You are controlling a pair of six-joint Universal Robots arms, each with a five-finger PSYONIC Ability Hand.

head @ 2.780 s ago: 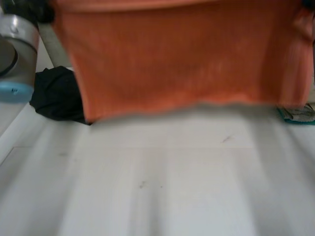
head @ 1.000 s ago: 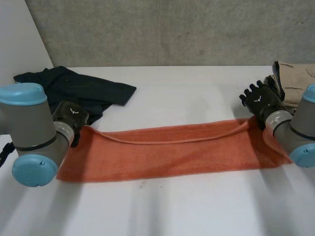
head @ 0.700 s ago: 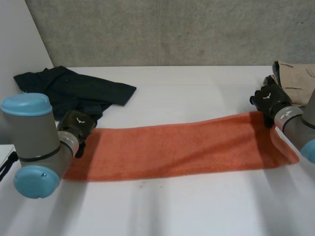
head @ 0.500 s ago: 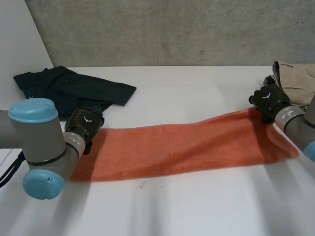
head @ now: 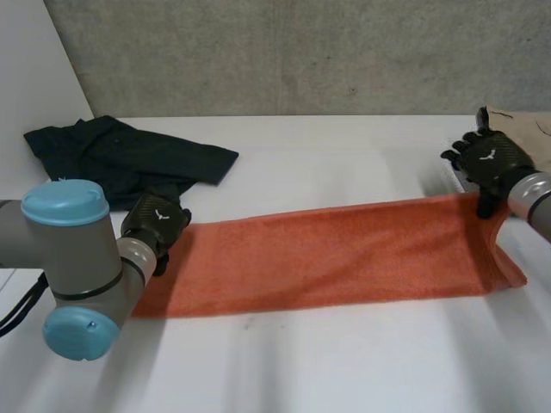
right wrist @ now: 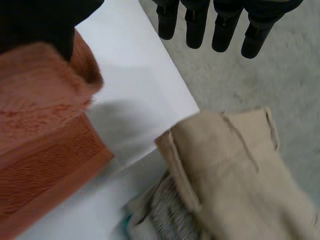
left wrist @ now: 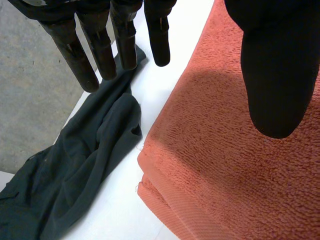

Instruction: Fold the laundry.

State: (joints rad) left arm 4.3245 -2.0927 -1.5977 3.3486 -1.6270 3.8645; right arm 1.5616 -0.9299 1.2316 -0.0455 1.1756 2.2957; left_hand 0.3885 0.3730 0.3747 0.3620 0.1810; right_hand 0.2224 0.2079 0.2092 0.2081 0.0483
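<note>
Left hand (left wrist: 115,35): fingers straight, gripping nothing; thumb over the orange towel's (head: 327,254) left end
Right hand (head: 486,163): open; towel's far right corner bunched against its thumb
Hidden: towel's near left corner, behind the left arm
Towel: folded strip on the white table (head: 344,155); long axis hand to hand

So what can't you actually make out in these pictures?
Towel: its left end, in the head view, is behind the left arm.
Beige garment: cut off by the edge in the head and right wrist views; its kind is unclear.
Grey thing: right wrist view, mostly under the beige garment.
Right hand: whether its thumb touches the towel's raised corner; right wrist view, too dark there.
</note>
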